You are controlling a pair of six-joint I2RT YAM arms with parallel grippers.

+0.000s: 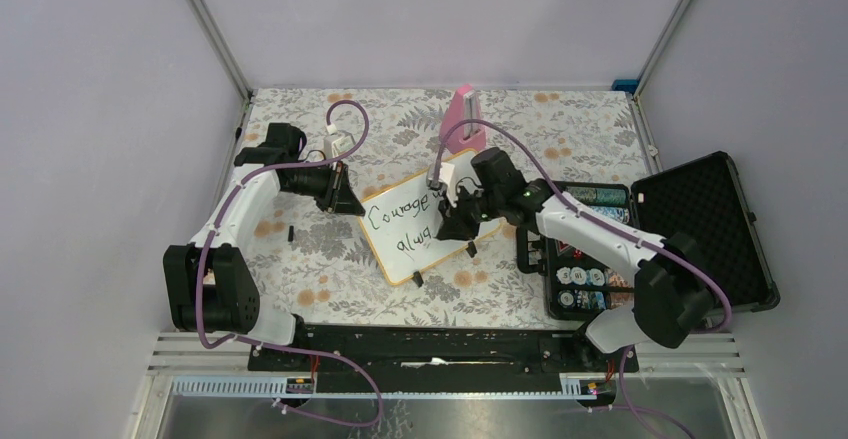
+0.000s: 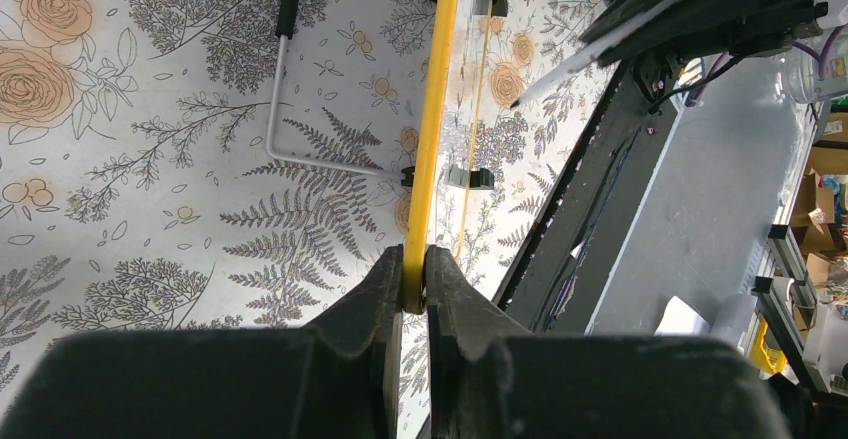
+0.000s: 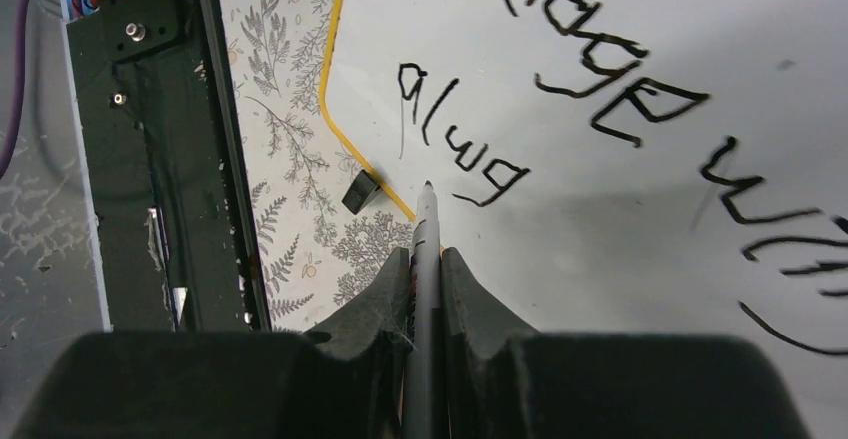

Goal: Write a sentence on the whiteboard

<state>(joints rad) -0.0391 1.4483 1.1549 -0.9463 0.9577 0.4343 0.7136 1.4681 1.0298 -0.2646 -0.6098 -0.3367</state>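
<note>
your left gripper (image 2: pixel 413 264) pinches the whiteboard (image 2: pixel 436 109) by its orange rim, the board running straight ahead of the fingertips. your right gripper (image 3: pixel 427 259) is clamped tight on the marker (image 3: pixel 427 221), tip just ahead, beside the last stroke of the sentence (image 3: pixel 655 99). press too hard and the board may twist in that thin edge grip, or the marker slide back, spoiling the second line.

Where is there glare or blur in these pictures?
Right wrist view: lamp glare on the whiteboard at the frame's top; the right gripper around the marker looks soft and dark. Left wrist view: the glossy board mirrors the floral cloth. Top view: even light, the sentence small but legible.
</note>
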